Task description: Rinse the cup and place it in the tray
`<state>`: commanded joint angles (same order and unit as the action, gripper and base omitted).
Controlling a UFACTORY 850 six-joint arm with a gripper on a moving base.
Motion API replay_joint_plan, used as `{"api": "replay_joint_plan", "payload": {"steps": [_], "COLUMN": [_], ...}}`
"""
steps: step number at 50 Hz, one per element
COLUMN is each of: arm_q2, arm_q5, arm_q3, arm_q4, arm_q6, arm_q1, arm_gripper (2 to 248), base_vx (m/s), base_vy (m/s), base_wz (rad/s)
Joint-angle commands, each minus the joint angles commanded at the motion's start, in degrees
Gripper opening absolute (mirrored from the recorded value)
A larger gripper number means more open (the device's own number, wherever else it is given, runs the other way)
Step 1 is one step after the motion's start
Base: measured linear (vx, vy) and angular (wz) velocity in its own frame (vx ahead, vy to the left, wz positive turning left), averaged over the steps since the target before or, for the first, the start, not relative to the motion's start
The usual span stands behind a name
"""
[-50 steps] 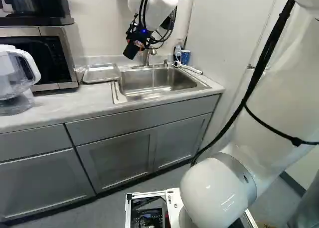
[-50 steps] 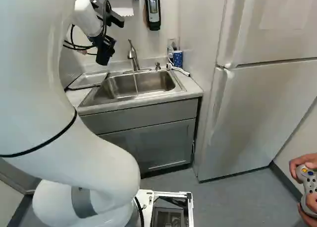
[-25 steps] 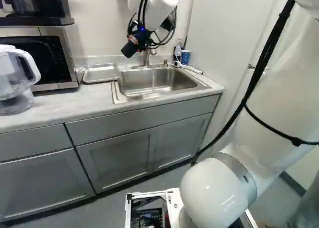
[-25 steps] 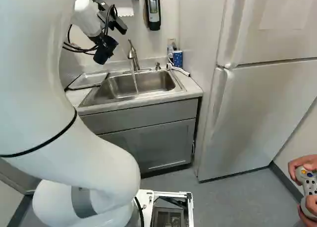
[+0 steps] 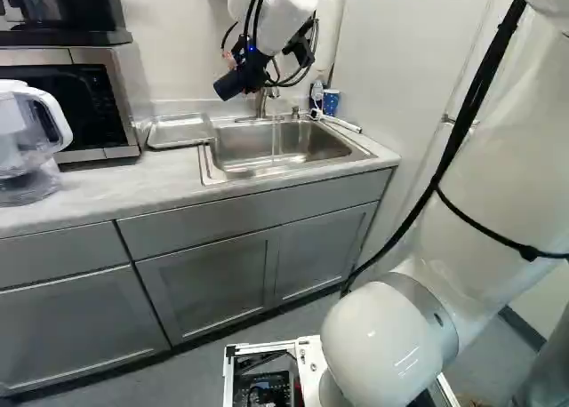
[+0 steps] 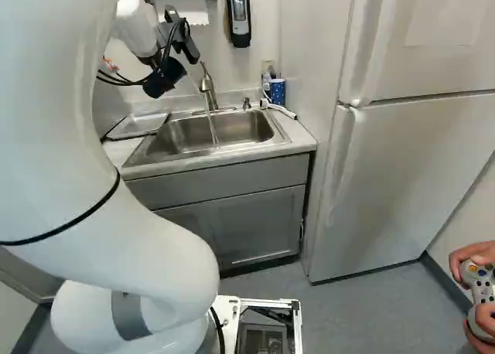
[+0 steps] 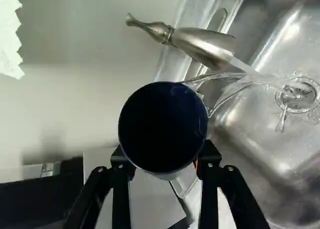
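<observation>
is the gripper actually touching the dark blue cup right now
Touching. The wrist view shows the gripper shut on the dark blue cup, one finger against each side.

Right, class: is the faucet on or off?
On: in the wrist view, water streams from the faucet into the sink.

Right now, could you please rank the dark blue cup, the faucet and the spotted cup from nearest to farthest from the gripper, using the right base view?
1. Dark blue cup: between the fingers of the gripper.
2. Faucet: just right of that cup.
3. Spotted cup: farther right, past the faucet.
</observation>
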<state>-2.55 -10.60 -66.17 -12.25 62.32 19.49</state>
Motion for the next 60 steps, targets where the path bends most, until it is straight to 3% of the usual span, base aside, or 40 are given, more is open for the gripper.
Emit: {"api": "replay_joint_plan", "payload": {"steps": [60], "arm_q2": [0.0], "arm_q5": [0.0], "arm_q3": [0.0], "arm_q4": [0.0], "arm_q6": [36.15], "arm_q1": [0.0], "arm_gripper": [124], "base_vx": [0.0], "base_vy": [0.0], "base_wz": [0.0]}}
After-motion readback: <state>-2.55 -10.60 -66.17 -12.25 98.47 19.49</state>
